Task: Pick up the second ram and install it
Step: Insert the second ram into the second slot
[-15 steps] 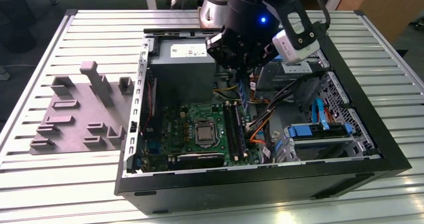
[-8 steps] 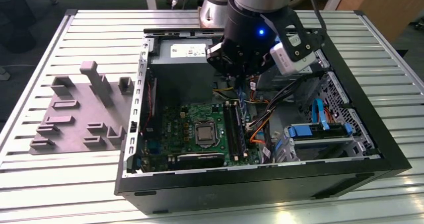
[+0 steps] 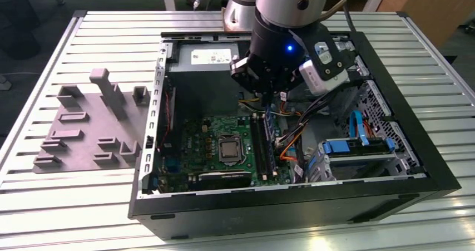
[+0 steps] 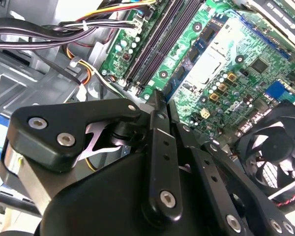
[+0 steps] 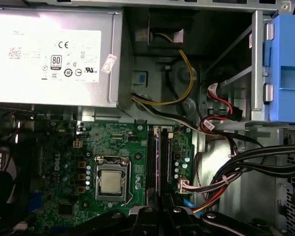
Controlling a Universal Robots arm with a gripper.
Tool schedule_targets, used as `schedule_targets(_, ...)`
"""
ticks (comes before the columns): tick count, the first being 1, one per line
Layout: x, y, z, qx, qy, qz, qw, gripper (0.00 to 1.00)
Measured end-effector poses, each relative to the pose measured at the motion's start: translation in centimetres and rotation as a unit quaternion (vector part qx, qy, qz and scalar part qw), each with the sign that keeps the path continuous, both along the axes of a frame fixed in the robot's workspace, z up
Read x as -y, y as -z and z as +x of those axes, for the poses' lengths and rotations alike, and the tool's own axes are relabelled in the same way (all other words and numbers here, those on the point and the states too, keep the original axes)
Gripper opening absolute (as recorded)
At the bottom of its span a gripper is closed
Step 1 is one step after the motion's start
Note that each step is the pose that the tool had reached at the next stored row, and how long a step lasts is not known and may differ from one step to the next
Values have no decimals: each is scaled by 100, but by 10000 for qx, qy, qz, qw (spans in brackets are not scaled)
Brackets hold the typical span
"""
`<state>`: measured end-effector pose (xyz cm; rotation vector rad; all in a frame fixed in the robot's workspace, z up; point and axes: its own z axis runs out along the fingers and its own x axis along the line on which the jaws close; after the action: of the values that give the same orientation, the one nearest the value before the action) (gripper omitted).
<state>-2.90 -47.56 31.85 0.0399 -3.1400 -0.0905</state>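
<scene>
My gripper (image 3: pixel 268 95) hangs inside the open computer case (image 3: pixel 297 206), over the far end of the long black memory slots (image 3: pixel 261 142). In the second wrist view its fingers (image 4: pixel 160 147) meet at the tips, shut, with a blue ram stick showing between them, just above the near end of the slots (image 4: pixel 157 44). In the first wrist view the gripper (image 5: pixel 161 209) sits at one end of the slots, where a thin dark ram (image 5: pixel 157 157) stands edge-on in its fingers. I cannot tell whether a slot (image 5: pixel 166 160) holds one too.
The grey fixture tray (image 3: pixel 82 134) with raised blocks lies on the table at the exterior view's left. Inside the case are the power supply (image 5: pixel 54 54), processor (image 5: pixel 110 182), a fan (image 4: pixel 270 157), a blue drive cage (image 3: pixel 356 148) and cable bundles (image 5: pixel 236 172) beside the slots.
</scene>
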Motion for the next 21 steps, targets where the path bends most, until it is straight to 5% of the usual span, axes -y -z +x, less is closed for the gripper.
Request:
schedule_targets(9, 22, 13, 1, 0, -1, 1, 10000, 14)
schedule_targets(12, 60, 60, 0, -4, 0, 2, 10000, 14)
schedule_targets(21, 67, 193, 0, -5, 1, 0, 10000, 14)
